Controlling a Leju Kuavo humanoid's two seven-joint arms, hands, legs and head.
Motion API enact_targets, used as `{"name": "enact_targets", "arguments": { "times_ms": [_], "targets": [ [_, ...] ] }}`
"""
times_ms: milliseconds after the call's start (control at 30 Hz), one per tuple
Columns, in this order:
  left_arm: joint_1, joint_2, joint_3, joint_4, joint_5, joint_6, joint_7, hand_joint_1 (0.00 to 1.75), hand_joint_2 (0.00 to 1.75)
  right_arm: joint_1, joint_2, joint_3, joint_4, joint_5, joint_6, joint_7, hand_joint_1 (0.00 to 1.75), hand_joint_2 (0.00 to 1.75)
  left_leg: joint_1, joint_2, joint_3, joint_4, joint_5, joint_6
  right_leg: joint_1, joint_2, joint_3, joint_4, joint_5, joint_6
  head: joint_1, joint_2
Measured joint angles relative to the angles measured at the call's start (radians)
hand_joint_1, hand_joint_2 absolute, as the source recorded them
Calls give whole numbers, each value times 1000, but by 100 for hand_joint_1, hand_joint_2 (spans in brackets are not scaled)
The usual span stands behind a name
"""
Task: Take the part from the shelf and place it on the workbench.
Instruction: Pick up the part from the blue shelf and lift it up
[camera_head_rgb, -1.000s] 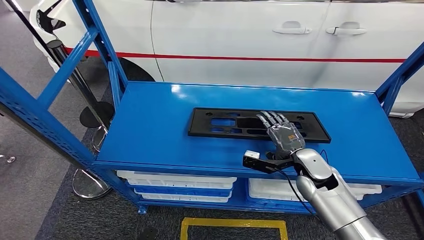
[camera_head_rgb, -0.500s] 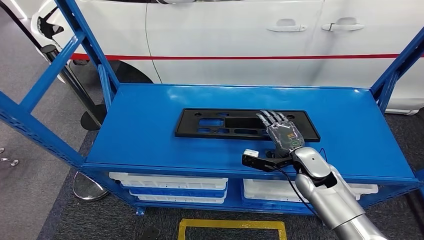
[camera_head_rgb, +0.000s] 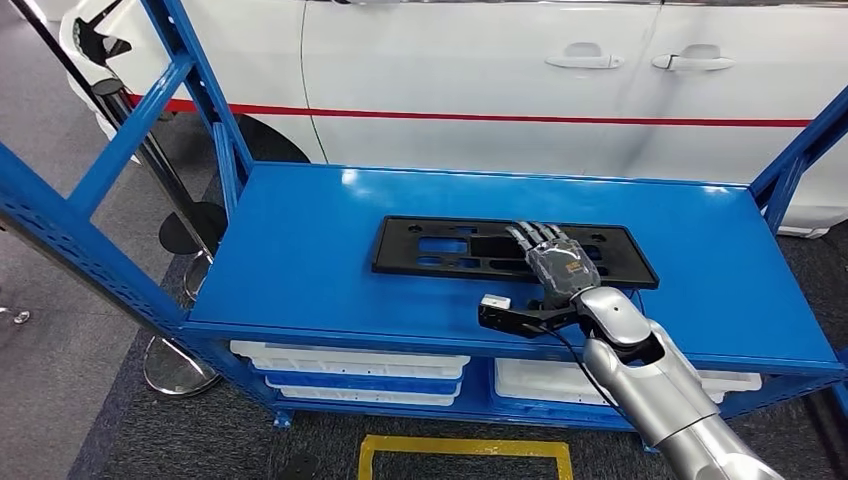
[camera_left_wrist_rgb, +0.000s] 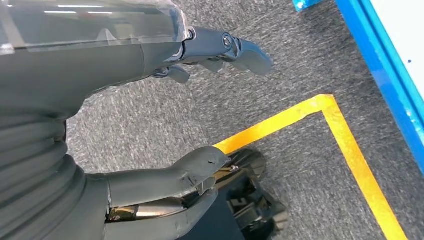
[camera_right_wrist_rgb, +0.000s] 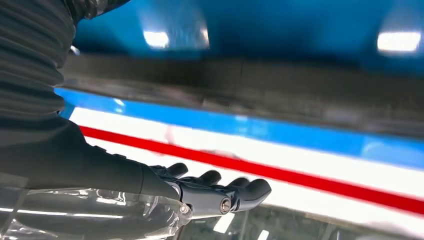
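Since the last frame the whole scene has slid right with the camera; the right hand (camera_head_rgb: 558, 265) stays flat, fingers straight and gripping nothing, above one flat, matte black plastic part (camera_head_rgb: 450, 247) with rectangular cutouts. It lies on the glossy blue metal shelf (camera_head_rgb: 300, 260). Below sit white plastic trays (camera_head_rgb: 350, 360). The left hand (camera_left_wrist_rgb: 165, 75) hangs open over grey carpet (camera_left_wrist_rgb: 300, 60).

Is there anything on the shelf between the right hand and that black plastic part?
Nothing visible. The right hand already hovers over the near right portion of the black plastic part, which lies flat on the blue shelf top; no other object sits on that surface. The hand does not grip the part.
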Motion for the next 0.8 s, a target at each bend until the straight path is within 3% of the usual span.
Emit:
{"name": "enact_targets", "arguments": {
  "times_ms": [67,133,300,367,433,467,500,567,600,667,700,733,800],
  "targets": [
    [0,-1,0,0,-2,0,1,0,175,-7,5,8,15,5,2,2,0,175,2,-1,-1,11,-7,-6,-6,-1,41,-88,63,4,0,0],
    [-2,-2,0,0,-3,0,2,0,175,-22,14,15,32,8,2,3,0,175,-1,-1,-8,31,-19,-17,-7,-1,91,-190,100,3,0,0],
    [-4,-3,0,0,-3,0,1,0,175,-46,32,28,59,9,-2,5,0,175,1,0,-20,59,-39,-40,-2,1,103,-220,98,-25,-1,0],
    [-5,-3,0,0,-4,0,1,0,175,-53,38,32,66,10,-3,5,0,175,5,0,-54,135,-84,-51,-3,-1,106,-222,99,-33,-1,0],
    [-3,-3,0,0,-6,0,2,0,175,-56,42,35,74,10,-2,6,0,175,9,0,-114,260,-140,-58,-1,-2,106,-222,98,-38,-1,0],
    [-2,-3,0,0,-7,0,2,0,175,-58,45,36,79,10,-2,7,0,175,10,0,-137,304,-150,-59,1,-2,106,-222,98,-38,-1,0],
    [-1,-3,0,0,-8,0,3,0,175,-61,47,38,84,10,-2,7,0,175,10,0,-144,315,-142,-58,2,-1,107,-222,98,-39,-1,0],
    [-2,-3,0,0,-8,0,3,0,175,-66,52,40,94,11,-1,9,0,175,9,0,-105,232,-82,-49,3,0,110,-222,98,-38,-1,0],
    [-3,-3,0,0,-9,0,3,0,175,-68,54,40,98,12,-1,10,11,175,8,0,-72,162,-53,-42,3,1,111,-222,98,-38,-1,0],
    [-6,-3,0,0,-9,0,3,0,175,-71,58,41,106,14,0,12,89,175,2,0,-25,63,-23,-32,5,1,112,-224,99,-33,-1,0],
    [-7,-3,0,0,-10,0,4,0,175,-72,59,42,111,16,0,12,131,175,-1,-1,-19,46,-24,-29,5,1,112,-226,100,-28,-1,0],
    [-7,-3,0,0,-10,0,4,0,175,-72,61,43,118,17,0,13,161,175,-4,-1,-17,42,-22,-26,5,1,112,-229,103,-22,-1,0],
    [-7,-3,0,0,-12,1,5,0,175,-72,66,46,132,17,-2,14,168,175,0,-1,-12,26,-11,-17,4,0,110,-228,100,-12,-1,0]
  ]
}}
